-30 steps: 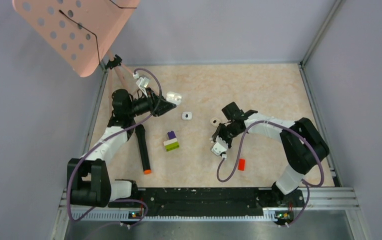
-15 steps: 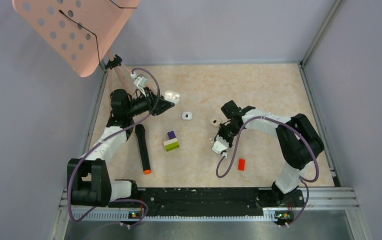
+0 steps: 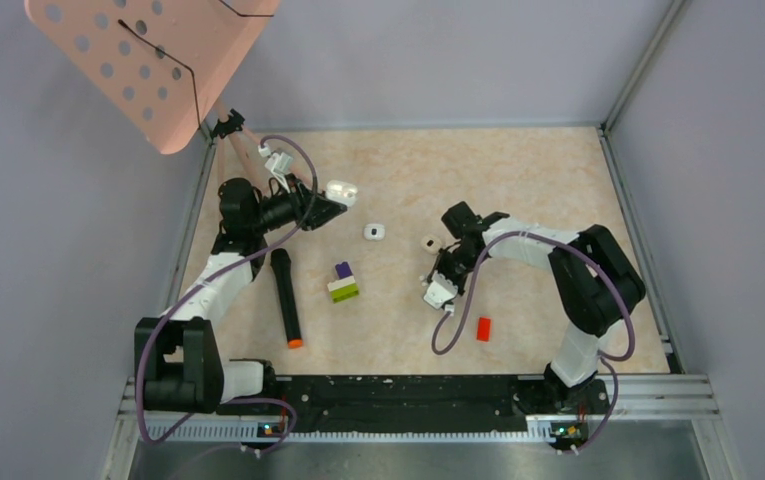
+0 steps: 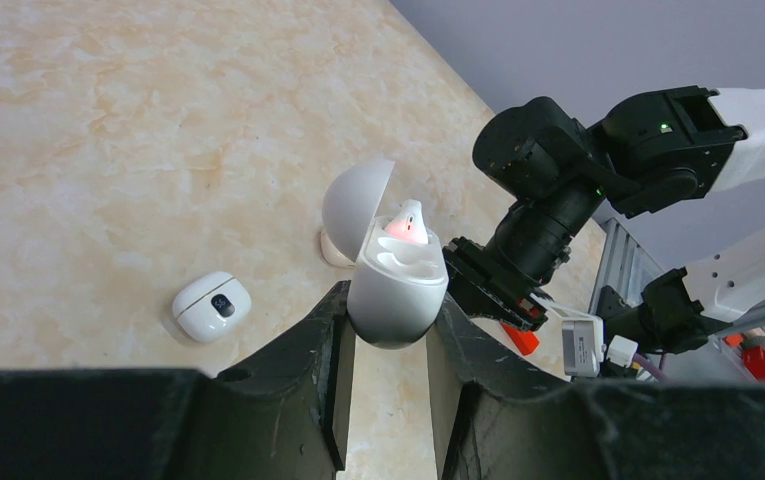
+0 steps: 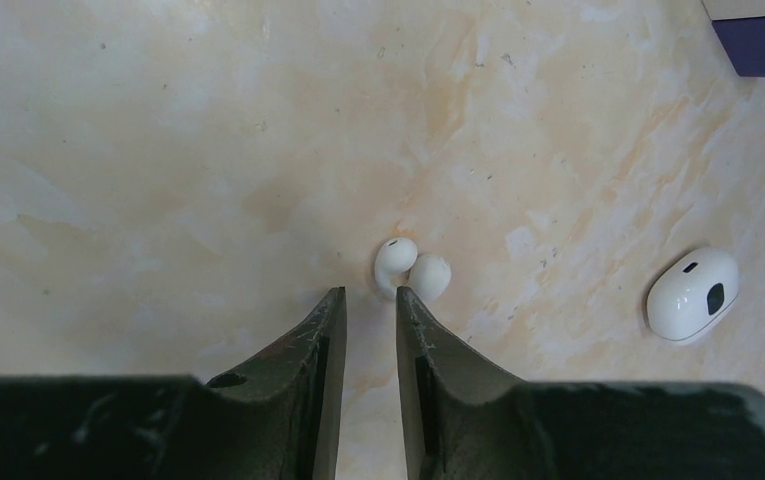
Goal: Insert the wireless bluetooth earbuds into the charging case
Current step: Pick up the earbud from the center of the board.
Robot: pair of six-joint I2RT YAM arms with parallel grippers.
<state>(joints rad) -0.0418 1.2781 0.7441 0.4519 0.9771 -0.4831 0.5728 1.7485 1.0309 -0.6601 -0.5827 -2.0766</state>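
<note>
The light, slick earbud (image 5: 398, 262) near the closed case (image 5: 693, 295) is best pinched across its bulb by the barely-parted, empty right gripper (image 5: 369, 295).

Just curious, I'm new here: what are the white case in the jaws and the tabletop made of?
The charging case looks like smooth white plastic, semi-gloss: soft highlights on its rounded shell. The tabletop looks like marble-patterned laminate, beige-veined, matte; possibly real stone.
</note>
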